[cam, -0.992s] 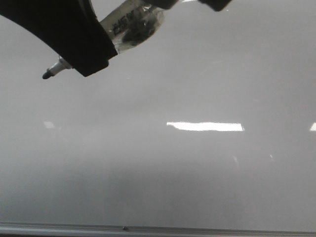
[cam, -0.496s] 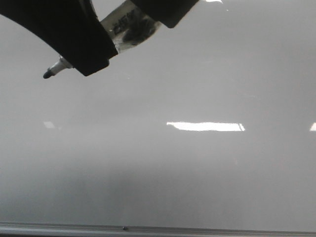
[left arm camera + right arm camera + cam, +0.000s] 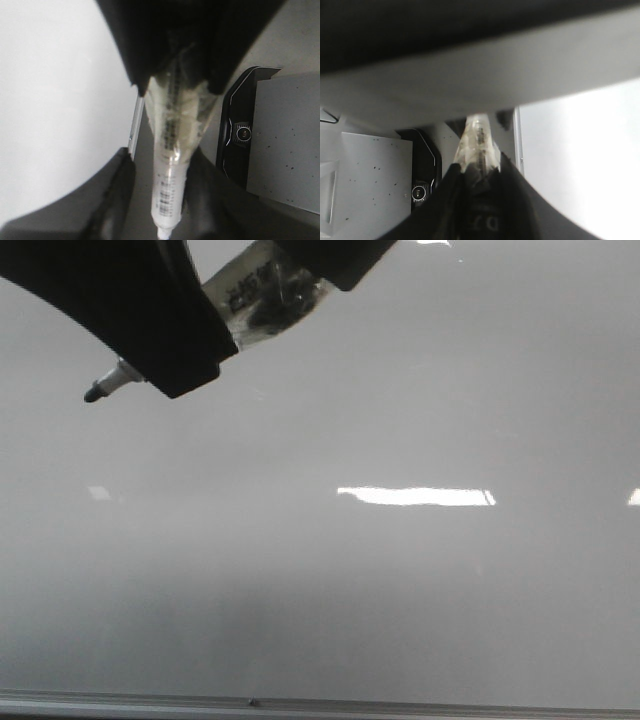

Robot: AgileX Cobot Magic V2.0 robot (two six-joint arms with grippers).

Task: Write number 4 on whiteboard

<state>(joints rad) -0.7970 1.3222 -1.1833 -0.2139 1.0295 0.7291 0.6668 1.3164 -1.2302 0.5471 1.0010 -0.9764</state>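
Observation:
The whiteboard (image 3: 400, 590) fills the front view, glossy and grey-white, and no number 4 shows on it. A white marker (image 3: 262, 298) wrapped in clear tape hangs slanted above the board at the upper left, its dark tip (image 3: 93, 393) clear of the surface. My left gripper (image 3: 185, 360) is opening round the barrel just behind the tip. In the left wrist view its fingers flank the barrel (image 3: 169, 185). My right gripper (image 3: 335, 260) is shut on the marker's rear end, and in the right wrist view its dark fingers close round that end (image 3: 479, 167).
A thin metal edge strip (image 3: 320, 703) runs along the board's near side. A bright light reflection (image 3: 415, 496) lies mid-board. Beyond the board's edge the wrist views show a black camera unit (image 3: 243, 132) and a speckled grey surface (image 3: 287, 145).
My right gripper has come down from the top right onto the marker's rear end. The marker turned slightly and its tip edged left. The left gripper has stayed put.

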